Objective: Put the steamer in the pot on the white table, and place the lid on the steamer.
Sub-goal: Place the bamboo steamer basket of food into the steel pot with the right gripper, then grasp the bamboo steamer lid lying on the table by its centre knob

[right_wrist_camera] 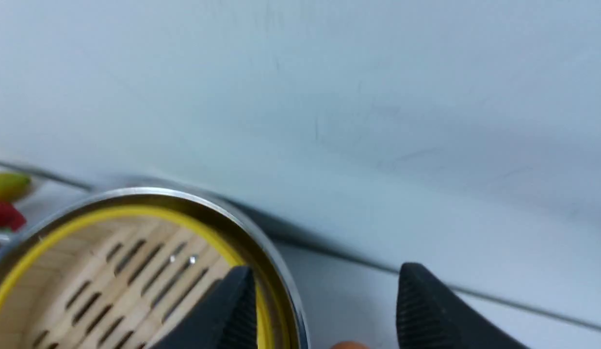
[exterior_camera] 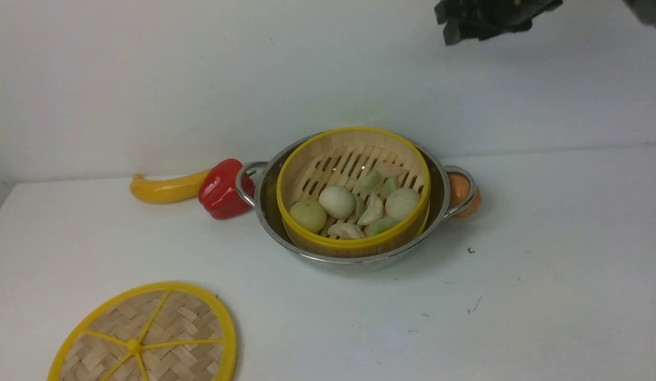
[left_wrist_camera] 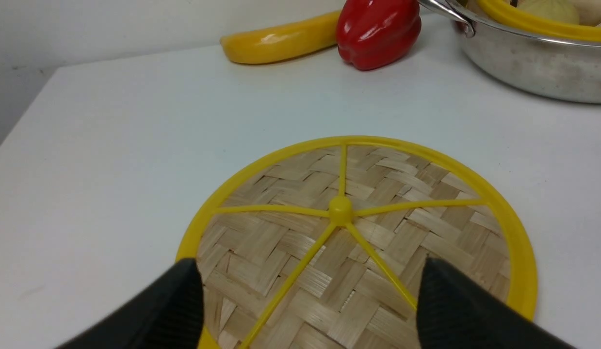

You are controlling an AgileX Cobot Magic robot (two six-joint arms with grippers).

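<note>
Steamer [exterior_camera: 354,244] seated in pot [exterior_camera: 359,260]; left gripper [left_wrist_camera: 307,264], jaws spread and empty above lid [left_wrist_camera: 340,209], should straddle its yellow rim squarely before closing; right gripper [right_wrist_camera: 327,269] likewise released.

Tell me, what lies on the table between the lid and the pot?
Nothing: only bare white table lies between the lid and the pot, as the front view shows.

Bright, even, diffuse light with a cool bluish cast fills all three views. The pot [exterior_camera: 268,207] throws only a faint, soft-edged shadow on the worktop [exterior_camera: 518,275]. White glare streaks the pepper [left_wrist_camera: 378,29]. The right wrist view is soft and smeared, blurriest at its left edge.
</note>
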